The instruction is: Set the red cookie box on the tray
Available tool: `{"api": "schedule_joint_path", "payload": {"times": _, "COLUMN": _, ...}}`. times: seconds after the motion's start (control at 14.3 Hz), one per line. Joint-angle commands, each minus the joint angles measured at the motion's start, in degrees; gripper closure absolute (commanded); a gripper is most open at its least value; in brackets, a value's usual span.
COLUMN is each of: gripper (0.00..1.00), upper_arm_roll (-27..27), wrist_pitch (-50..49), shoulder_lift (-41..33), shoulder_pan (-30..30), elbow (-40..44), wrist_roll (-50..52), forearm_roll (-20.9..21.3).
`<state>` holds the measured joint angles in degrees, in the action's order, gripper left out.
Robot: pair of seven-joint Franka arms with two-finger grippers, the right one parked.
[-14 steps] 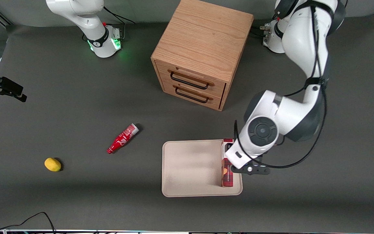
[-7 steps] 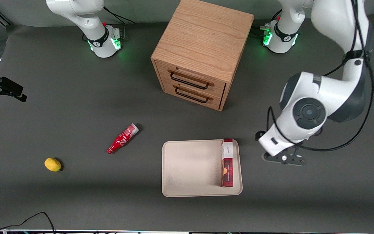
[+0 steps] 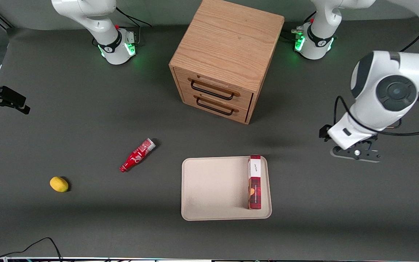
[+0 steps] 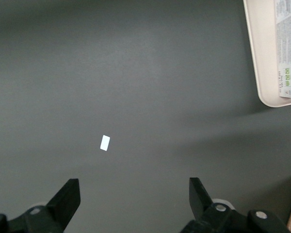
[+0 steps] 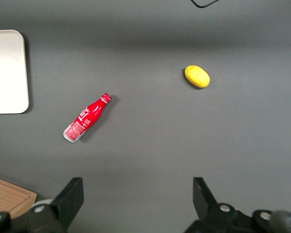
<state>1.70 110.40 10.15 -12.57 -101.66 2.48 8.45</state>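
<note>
The red cookie box [image 3: 255, 182] stands on its long edge on the beige tray [image 3: 213, 189], close to the tray rim nearest the working arm. In the left wrist view a strip of the box's printed side [image 4: 288, 43] and the tray's rounded corner [image 4: 264, 73] show. My gripper [image 3: 356, 154] hovers over bare table toward the working arm's end, well apart from the tray and a little farther from the front camera than it. Its fingers [image 4: 68, 196] stand wide open with nothing between them.
A wooden two-drawer cabinet [image 3: 227, 58] stands farther from the front camera than the tray. A small red bottle [image 3: 137, 155] and a yellow lemon [image 3: 59, 184] lie toward the parked arm's end. A small white tag [image 4: 105, 142] lies on the mat under my gripper.
My gripper let go of the cookie box, which stays on the tray, and moved away from the tray toward the working arm's end and farther from the front camera.
</note>
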Motion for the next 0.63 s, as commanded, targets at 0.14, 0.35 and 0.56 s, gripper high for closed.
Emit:
{"api": "schedule_joint_path", "payload": {"times": 0.14, "gripper": 0.0, "upper_arm_roll": 5.93, "wrist_pitch": 6.77, "shoulder_lift": -9.96, "shoulder_pan": 0.09, "elbow": -13.03, "wrist_roll": -8.44, "forearm_roll": -1.33}}
{"api": "schedule_joint_path", "payload": {"times": 0.35, "gripper": 0.0, "upper_arm_roll": 8.41, "wrist_pitch": -1.65, "shoulder_lift": -13.66, "shoulder_pan": 0.01, "elbow": -10.68, "wrist_roll": -12.85, "forearm_roll": -2.57}}
{"api": "schedule_joint_path", "payload": {"times": 0.56, "gripper": 0.0, "upper_arm_roll": 8.41, "wrist_pitch": -13.6, "shoulder_lift": -13.75, "shoulder_pan": -0.17, "elbow": -2.6, "wrist_roll": -13.03, "forearm_roll": -3.79}}
